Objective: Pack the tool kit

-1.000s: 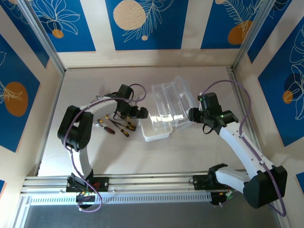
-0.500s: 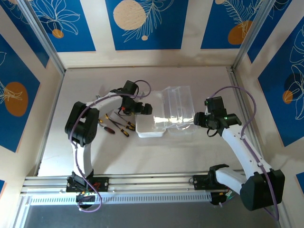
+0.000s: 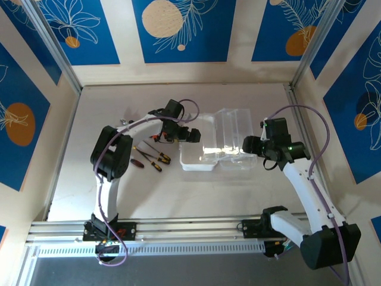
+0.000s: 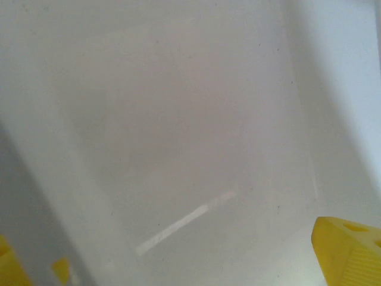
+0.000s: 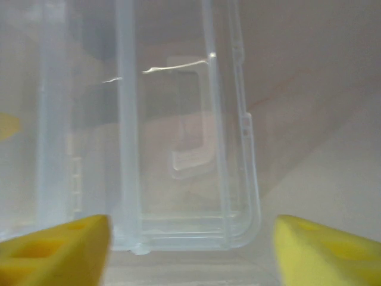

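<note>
Tool kit case (image 3: 202,156) lay open mid-table, nothing packed yet; both grippers were released at its two ends.
The white tray half sat left and the clear lid (image 3: 235,134) was folded out to the right. The screwdrivers (image 3: 152,158) lay loose on the table (image 3: 250,101), just left of the tray. Judged step: positioning the open case before loading. The next move calls for the left arm to back off the tray, reach the screwdrivers and pinch one by its handle. Left gripper (image 3: 191,136) hung over the tray's left rim with its arm stretched forward, yellow fingers (image 4: 348,256) spread wide and nothing between them. Right gripper (image 3: 249,145) was pointing steeply down at the lid's right end with its elbow bent, fingers (image 5: 56,244) apart either side of the lid corner, not clamped.
</note>
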`<state>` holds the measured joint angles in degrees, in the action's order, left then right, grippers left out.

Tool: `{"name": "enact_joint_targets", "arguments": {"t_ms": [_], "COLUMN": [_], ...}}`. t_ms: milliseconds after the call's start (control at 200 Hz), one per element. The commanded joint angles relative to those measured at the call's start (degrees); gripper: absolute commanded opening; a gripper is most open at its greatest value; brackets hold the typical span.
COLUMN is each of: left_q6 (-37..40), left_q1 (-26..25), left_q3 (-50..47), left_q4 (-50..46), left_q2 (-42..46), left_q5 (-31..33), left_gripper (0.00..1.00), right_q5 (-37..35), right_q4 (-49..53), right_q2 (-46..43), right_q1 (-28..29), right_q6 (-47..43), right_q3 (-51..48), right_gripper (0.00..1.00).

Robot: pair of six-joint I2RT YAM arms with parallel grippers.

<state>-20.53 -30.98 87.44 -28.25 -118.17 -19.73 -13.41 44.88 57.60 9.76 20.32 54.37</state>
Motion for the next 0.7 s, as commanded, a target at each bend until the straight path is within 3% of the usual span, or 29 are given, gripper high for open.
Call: {"name": "enact_joint_targets", "arguments": {"t_ms": [0,165,420,695], "left_q6": [-1.75,-2.01,-3.04,-8.00], "left_q1": [2.51,8.84,16.02,22.42], "left_q3": [-3.01,-8.04,-14.01,-25.78], "left_q4": [-1.30,-4.61,-15.03,-10.11], "left_q2": [7.96,18.56,24.62,28.58], "left_q5": [-0.64,3.15,18.91,19.73], "left_gripper": [1.00,1.00,1.00,1.00], "right_q5": [4.63,4.97,5.46,8.34], "right_q4": [0.84,1.22,-0.68,-2.44], "right_q2": [0.71,4.53,12.38,17.82], "right_q1": [2.14,9.52,18.81,20.06], "right_q6": [-2.48,-4.97,-5.30,-7.11], "right_q3": [5.39,10.91,13.89,14.73], "right_gripper": [1.00,0.99,0.99,0.99]}}
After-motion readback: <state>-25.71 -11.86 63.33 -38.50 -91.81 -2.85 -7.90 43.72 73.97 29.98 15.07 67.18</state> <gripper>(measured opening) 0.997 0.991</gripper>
